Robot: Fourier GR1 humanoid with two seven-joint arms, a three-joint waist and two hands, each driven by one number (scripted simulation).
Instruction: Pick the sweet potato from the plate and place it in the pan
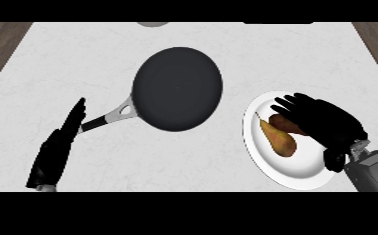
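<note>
On a pale marble surface (88,59), the robot's right hand (328,121) hovers over a white plate (295,176) at the right, its fingers (289,104) stretched out over the food but not visibly closed on anything. Two items lie on the plate: a reddish-brown sweet potato (284,124), partly hidden under the hand, and just beside it, nearer the plate's middle, a yellow-brown pear (279,140) with a thin stem. The black pan (177,89) sits well apart to the left, near the centre of the surface, its metal handle (111,116) angled toward the left hand (55,151), which rests at the lower left with its fingers straight and together, just beside the handle's end.

The risk from here looks to be a mistaken or muddled grasp: the pear and sweet potato lie so close that closing fingers could catch the pear instead, or nudge it off the plate's edge. With the sweet potato largely covered, whether contact has been made cannot be told. A shallow hold on its tapered end might also let it slip during the carry across to the pan.
</note>
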